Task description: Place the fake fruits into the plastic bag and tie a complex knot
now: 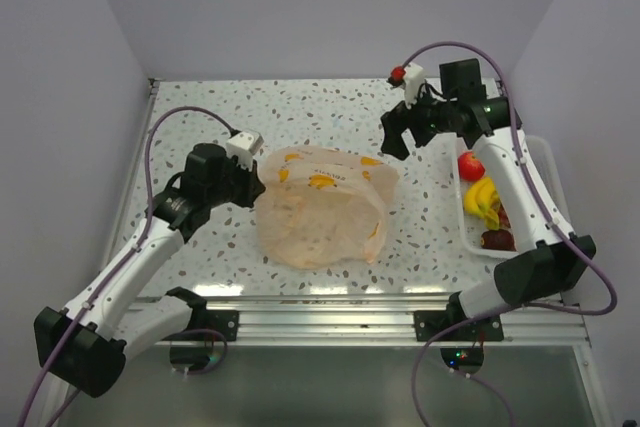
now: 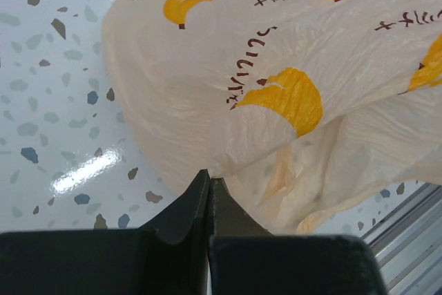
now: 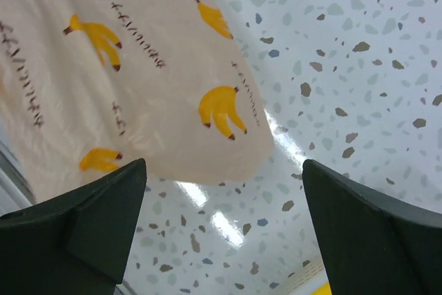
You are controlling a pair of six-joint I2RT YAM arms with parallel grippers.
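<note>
The plastic bag [image 1: 325, 207], pale peach with yellow banana prints, lies crumpled mid-table. My left gripper [image 1: 254, 180] is shut, its tips pinching the bag's left edge; the left wrist view shows the tips [image 2: 209, 175] closed at the bag [image 2: 276, 67]. My right gripper [image 1: 396, 139] is open and empty, held above the table just right of the bag's far corner. In the right wrist view its fingers [image 3: 97, 219] stand wide apart, with the bag [image 3: 124, 81] ahead. The fake fruits, red [image 1: 470, 165], a yellow banana bunch [image 1: 483, 202] and maroon [image 1: 497, 239], lie in the basket. No knot shows.
A white perforated basket [image 1: 542, 162] stands at the table's right edge, and its rim shows in the right wrist view [image 3: 307, 267]. The speckled table [image 1: 300, 112] is walled in pale panels at the back and sides. A metal rail [image 1: 330, 312] runs along the near edge.
</note>
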